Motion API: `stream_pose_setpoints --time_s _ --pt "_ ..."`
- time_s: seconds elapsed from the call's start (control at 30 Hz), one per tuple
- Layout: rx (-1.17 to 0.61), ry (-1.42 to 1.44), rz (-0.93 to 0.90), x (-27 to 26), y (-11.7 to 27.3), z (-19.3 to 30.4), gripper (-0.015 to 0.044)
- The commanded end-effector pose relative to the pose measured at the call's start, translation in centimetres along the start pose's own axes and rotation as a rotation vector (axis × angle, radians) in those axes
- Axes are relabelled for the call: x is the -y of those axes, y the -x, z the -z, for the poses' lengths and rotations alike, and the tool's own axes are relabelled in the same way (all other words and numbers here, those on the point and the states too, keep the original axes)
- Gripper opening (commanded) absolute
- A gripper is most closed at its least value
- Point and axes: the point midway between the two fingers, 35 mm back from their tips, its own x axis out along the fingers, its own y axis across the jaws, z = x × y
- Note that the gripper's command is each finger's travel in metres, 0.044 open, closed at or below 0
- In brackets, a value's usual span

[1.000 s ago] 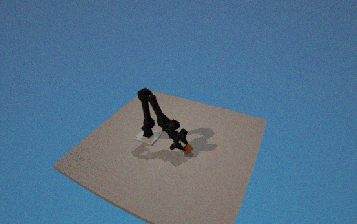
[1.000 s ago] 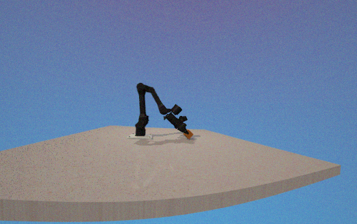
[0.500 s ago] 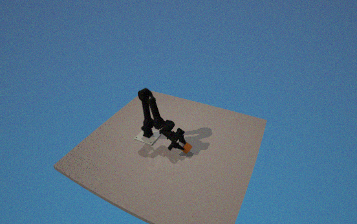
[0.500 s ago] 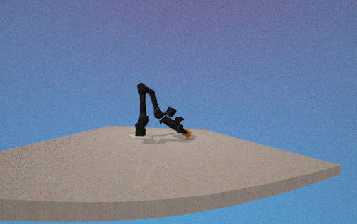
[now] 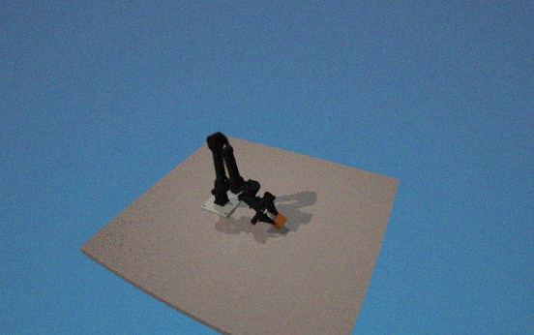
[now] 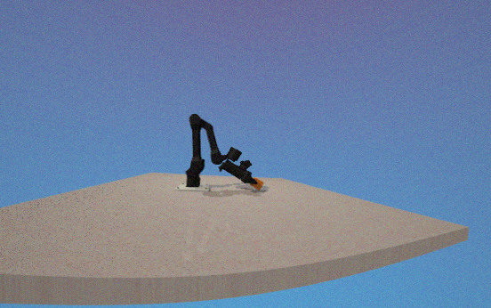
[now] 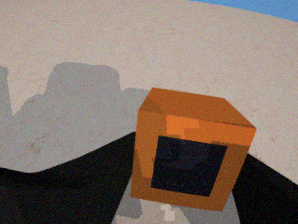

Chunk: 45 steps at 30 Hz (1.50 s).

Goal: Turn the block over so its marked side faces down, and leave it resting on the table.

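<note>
The orange block [image 5: 281,222] [image 6: 258,184] [image 7: 189,104] is held tilted low over the table [image 5: 314,276] [image 6: 276,227] [image 7: 240,45]. I cannot tell whether its lowest edge touches the table. Its marked side, a dark square [image 7: 189,162] on an orange face, looks back toward the wrist camera, slanting upward. My gripper [image 5: 276,219] [image 6: 253,182] is shut on the block, with one black finger on each side of it in the wrist view. The block's far and under sides are hidden in the wrist view.
The arm's pale base plate [image 5: 211,207] [image 6: 180,189] is bolted down left of the block in the top and exterior views. Shadows of the arm fall on the table around the block. The table's edges lie well away from it.
</note>
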Motion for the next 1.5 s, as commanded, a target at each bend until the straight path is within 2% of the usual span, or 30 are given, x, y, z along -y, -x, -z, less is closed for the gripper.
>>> stream_pose_setpoints --time_s 0.0,0.43,1.47 --pt "0.0 -0.004 -0.004 -0.05 -0.01 0.07 0.0105" --pt "0.0 -0.004 -0.004 -0.05 -0.01 0.07 0.044" --pt "0.0 -0.004 -0.004 -0.05 -0.01 0.07 0.044"
